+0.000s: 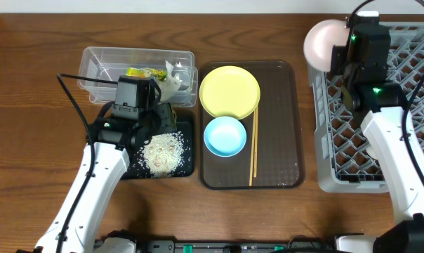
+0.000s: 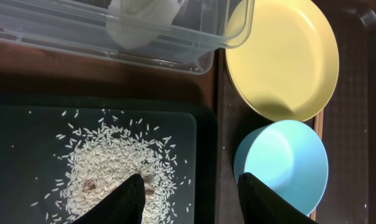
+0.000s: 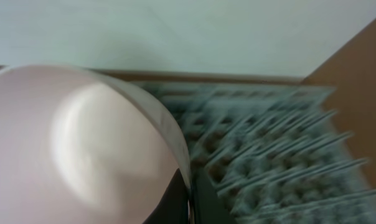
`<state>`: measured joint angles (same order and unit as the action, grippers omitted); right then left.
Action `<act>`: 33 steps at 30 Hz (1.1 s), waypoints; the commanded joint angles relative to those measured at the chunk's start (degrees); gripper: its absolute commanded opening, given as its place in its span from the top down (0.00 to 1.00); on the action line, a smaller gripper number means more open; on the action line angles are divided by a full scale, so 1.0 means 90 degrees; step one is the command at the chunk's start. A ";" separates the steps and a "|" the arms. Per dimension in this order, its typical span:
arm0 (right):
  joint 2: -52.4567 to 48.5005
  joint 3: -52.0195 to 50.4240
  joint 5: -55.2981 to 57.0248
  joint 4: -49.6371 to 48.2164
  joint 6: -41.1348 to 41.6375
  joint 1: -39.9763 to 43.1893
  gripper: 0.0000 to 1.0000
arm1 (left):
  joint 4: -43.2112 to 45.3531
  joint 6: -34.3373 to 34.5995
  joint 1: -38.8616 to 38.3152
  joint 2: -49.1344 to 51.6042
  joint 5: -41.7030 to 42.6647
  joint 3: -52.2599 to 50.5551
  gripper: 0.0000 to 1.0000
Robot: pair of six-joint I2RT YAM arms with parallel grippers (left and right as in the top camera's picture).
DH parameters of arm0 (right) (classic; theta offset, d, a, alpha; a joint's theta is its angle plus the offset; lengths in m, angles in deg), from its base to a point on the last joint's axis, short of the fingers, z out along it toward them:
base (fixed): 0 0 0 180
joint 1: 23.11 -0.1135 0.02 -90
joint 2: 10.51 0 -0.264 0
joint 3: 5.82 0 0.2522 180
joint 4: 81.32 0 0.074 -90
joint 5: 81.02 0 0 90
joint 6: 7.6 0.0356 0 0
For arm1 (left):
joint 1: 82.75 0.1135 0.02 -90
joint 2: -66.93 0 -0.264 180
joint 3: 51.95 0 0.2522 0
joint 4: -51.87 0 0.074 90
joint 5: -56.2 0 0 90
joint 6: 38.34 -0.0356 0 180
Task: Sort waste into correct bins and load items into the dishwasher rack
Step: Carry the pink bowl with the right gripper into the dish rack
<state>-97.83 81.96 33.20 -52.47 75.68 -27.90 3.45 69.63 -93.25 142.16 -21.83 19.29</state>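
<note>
My right gripper [image 3: 189,199] is shut on the rim of the pale pink bowl [image 1: 323,41], holding it tilted over the far left corner of the grey dishwasher rack [image 1: 408,112]; the bowl [image 3: 82,149] and rack [image 3: 269,155] fill the right wrist view. My left gripper [image 2: 191,199] is open and empty above the black tray [image 1: 187,165] with the white rice heap [image 1: 161,150], which also shows in the left wrist view [image 2: 113,165]. The clear tub [image 1: 100,63] holds the green-and-orange wrapper [image 1: 143,72] and crumpled white paper [image 1: 175,79]. The yellow plate [image 1: 229,91], light blue bowl [image 1: 224,136] and chopsticks [image 1: 253,147] lie on the brown tray. The white cup is hidden.
The dark brown serving tray [image 1: 282,140] lies mid-table between the bins and the rack. The clear tub [image 2: 144,37] stands just beyond the black tray [image 2: 26,137]. Black cables run from the left arm [image 1: 93,190] across the table's left side.
</note>
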 commanded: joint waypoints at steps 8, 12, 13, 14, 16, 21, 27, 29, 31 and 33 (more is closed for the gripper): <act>-0.0942 0.0036 0.1736 -0.2489 -0.2805 0.0386 0.99 | -0.0027 -0.0036 0.0034 -0.0034 -0.0053 0.0056 0.48; -0.1549 0.0036 0.2239 -0.3570 -0.3157 0.0425 0.99 | -0.0029 -0.0036 0.0034 -0.0034 -0.0053 0.0056 0.49; -0.1749 0.0036 0.2322 -0.3796 -0.3247 0.0425 0.99 | -0.0027 -0.0036 0.0034 -0.0034 -0.0056 0.0056 0.49; -0.1892 0.0036 0.2402 -0.3927 -0.3245 0.0425 0.99 | -0.0029 -0.0039 0.0034 -0.0034 -0.0053 0.0056 0.49; -0.2147 0.0036 0.2567 -0.4065 -0.3240 0.0425 0.99 | -0.0032 -0.0036 0.0034 -0.0034 -0.0053 0.0056 0.49; -0.2696 0.0036 0.2810 -0.4058 -0.3203 0.0410 0.99 | -0.0029 -0.0036 0.0034 -0.0034 -0.0053 0.0056 0.49; -0.2960 0.0034 0.2951 -0.3555 -0.2635 0.0287 0.99 | -0.0029 -0.0036 0.0034 -0.0034 -0.0053 0.0056 0.49; -0.2958 0.0034 0.2951 -0.3259 -0.2307 0.0214 0.99 | -0.0027 -0.0036 0.0034 -0.0034 -0.0053 0.0056 0.48; -0.2958 0.0034 0.2956 -0.2892 -0.2001 0.0124 0.99 | -0.0029 -0.0036 0.0034 -0.0034 -0.0053 0.0056 0.49; -0.2943 0.0034 0.3007 -0.2424 -0.1659 0.0017 0.99 | -0.0029 -0.0036 0.0034 -0.0034 -0.0053 0.0056 0.49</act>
<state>-123.78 83.03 58.95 -78.04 54.94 -26.35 3.38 69.63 -93.25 142.16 -21.98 19.29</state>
